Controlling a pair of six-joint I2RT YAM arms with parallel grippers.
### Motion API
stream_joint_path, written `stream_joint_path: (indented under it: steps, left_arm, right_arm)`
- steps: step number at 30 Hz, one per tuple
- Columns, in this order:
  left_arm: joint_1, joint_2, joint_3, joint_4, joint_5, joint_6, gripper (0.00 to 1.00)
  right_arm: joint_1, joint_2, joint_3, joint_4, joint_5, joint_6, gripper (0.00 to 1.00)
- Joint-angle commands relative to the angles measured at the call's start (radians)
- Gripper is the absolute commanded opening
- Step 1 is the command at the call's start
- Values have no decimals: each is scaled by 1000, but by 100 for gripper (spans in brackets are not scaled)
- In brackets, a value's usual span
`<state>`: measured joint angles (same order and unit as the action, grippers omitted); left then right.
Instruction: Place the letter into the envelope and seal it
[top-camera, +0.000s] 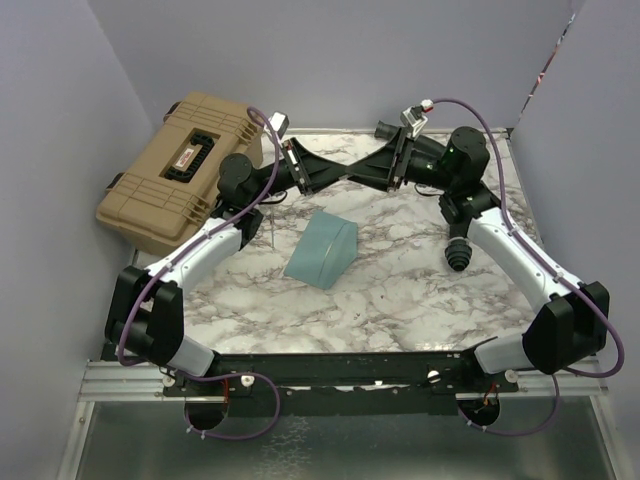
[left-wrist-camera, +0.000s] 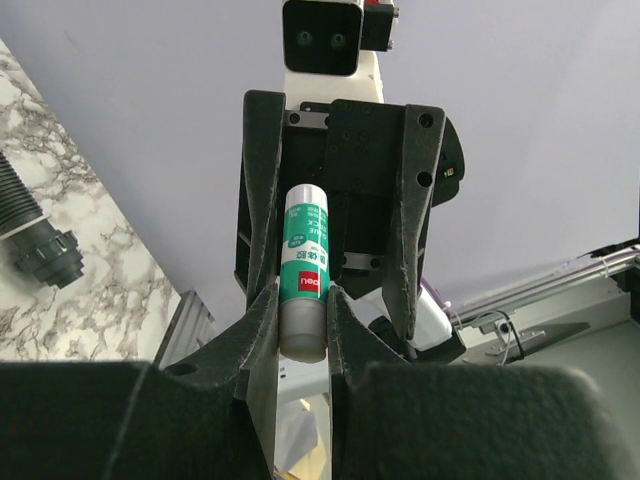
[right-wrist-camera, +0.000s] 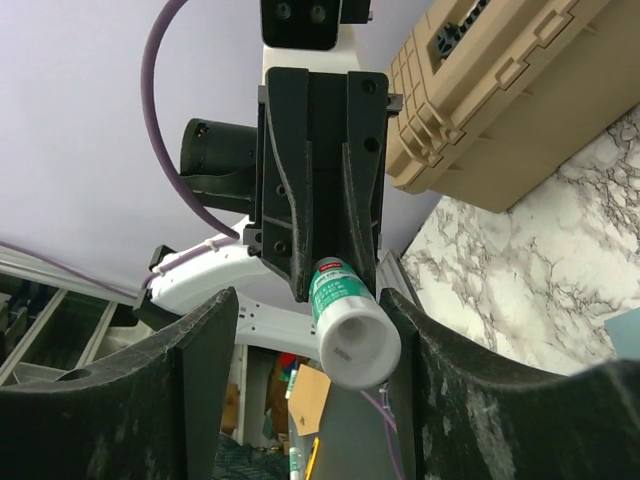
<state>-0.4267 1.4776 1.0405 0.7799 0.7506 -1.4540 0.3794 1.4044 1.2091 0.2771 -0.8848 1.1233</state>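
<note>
— Any writing to read?
— The tan case (top-camera: 185, 170) carries a small red-and-white label (top-camera: 187, 158), too small to make out. Right of the case, the glue stick (left-wrist-camera: 304, 270) has a green-and-white wrap with a red brand patch, which reads "deli".
— Containers?
— The case is closed. The envelope (top-camera: 322, 250) lies on the marble table (top-camera: 400, 290), right of the case and nearer the arm bases. I cannot tell what is in it.
— And the grippers?
— The left gripper (left-wrist-camera: 303, 310) pinches the stick's grey end. The right gripper (right-wrist-camera: 310, 300) faces it, fingers spread wide around the white end, gripping nothing
</note>
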Motion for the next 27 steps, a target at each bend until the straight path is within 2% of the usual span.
stream_joint_path:
  steps: [1, 5, 9, 15, 22, 27]
  left_arm:
    - [15, -13, 58, -27, 64, 12, 0]
    - [18, -25, 60, -73, 49, 53, 0]
    - [19, -40, 32, -78, 45, 61, 0]
    - [17, -34, 39, -87, 64, 75, 0]
    - [5, -25, 50, -87, 58, 82, 0]
    - [3, -14, 69, -87, 70, 88, 0]
  right_arm:
    - [-21, -4, 60, 3, -48, 16, 62]
    - [-25, -12, 70, -26, -6, -23, 61]
    - [-27, -30, 25, 44, 18, 16, 58]
    - [-27, -5, 36, 84, -29, 44, 56]
    - [-27, 21, 45, 132, -83, 83, 45]
    - [-26, 29, 52, 135, -103, 86, 44]
